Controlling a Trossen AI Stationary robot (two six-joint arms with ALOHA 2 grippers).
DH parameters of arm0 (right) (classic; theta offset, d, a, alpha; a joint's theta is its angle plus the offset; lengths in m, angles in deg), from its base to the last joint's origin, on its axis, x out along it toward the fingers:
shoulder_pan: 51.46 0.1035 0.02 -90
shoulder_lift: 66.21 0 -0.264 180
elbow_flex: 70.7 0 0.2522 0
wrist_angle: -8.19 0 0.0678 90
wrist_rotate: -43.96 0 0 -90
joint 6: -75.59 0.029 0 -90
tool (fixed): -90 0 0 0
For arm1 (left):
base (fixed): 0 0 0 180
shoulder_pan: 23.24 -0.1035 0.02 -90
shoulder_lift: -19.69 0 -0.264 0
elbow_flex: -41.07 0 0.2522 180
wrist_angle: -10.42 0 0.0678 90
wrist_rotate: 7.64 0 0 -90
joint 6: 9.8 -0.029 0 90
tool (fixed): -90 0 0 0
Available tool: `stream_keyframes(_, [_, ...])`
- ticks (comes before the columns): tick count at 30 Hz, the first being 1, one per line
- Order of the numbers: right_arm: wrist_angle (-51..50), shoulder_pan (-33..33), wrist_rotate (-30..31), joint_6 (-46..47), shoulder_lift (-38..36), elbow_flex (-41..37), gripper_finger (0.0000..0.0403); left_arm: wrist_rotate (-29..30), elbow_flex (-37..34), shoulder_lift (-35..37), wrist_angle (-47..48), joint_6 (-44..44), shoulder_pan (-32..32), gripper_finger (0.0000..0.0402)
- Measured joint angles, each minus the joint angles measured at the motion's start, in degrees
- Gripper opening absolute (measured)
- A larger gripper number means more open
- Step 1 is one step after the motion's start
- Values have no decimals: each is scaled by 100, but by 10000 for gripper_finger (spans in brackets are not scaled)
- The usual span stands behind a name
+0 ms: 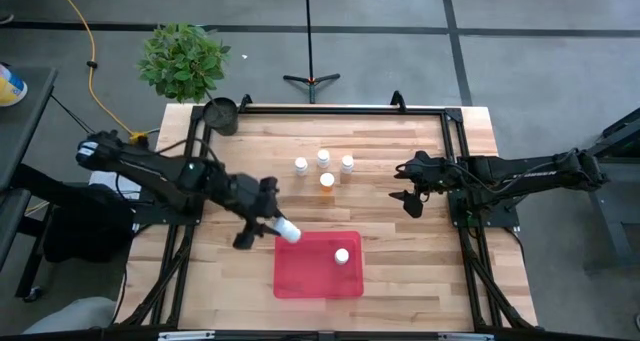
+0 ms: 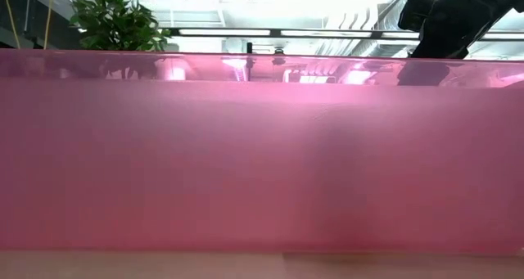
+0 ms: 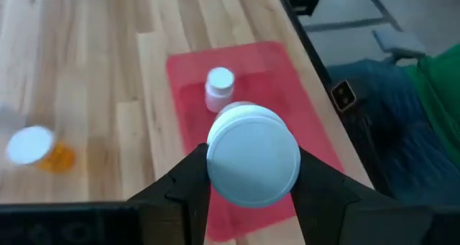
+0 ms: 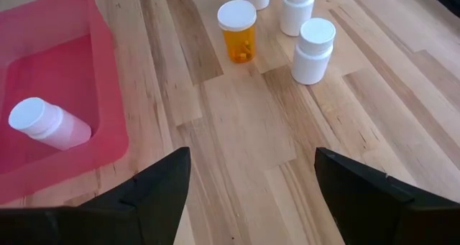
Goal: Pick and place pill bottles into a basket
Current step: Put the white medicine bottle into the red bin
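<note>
Pill bottles were split three ways: one small white-capped bottle [image 1: 342,256] stood inside the shallow red rectangular plastic tray [image 1: 300,281] near its far right corner; a second white bottle [image 3: 253,155] was clamped between the fingers of the left gripper [image 1: 262,224], held over the tray's far-left corner; four more stood clustered on the pale wooden slatted tabletop [image 1: 400,241] beyond the tray, three white ones [image 1: 323,158] and an orange-bodied one with a white cap [image 1: 327,182] nearest the tray. Right gripper [image 1: 410,186] hovered over bare table, right of the cluster, jaws spread apart and holding nothing. Leafy green potted plant [image 1: 183,59] sat off the table's far left corner.
</note>
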Motion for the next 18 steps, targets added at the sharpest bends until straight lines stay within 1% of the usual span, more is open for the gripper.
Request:
stream_keyframes(5, [21, 2, 0, 0, -2, 0, 287, 382, -2, -446, -341, 4, 537, 190])
stream_keyframes(9, [37, 1, 0, 0, 0, 0, 287, 571, -2, -922, -642, -10, 821, 190])
stream_keyframes(12, [53, 0, 0, 0, 0, 0, 287, 719, -5, -1309, -781, -23, 950, 190])
stream_keyframes(18, [86, 0, 0, 0, 0, 2, 287, 761, -5, -2056, -1047, -53, 943, 190])
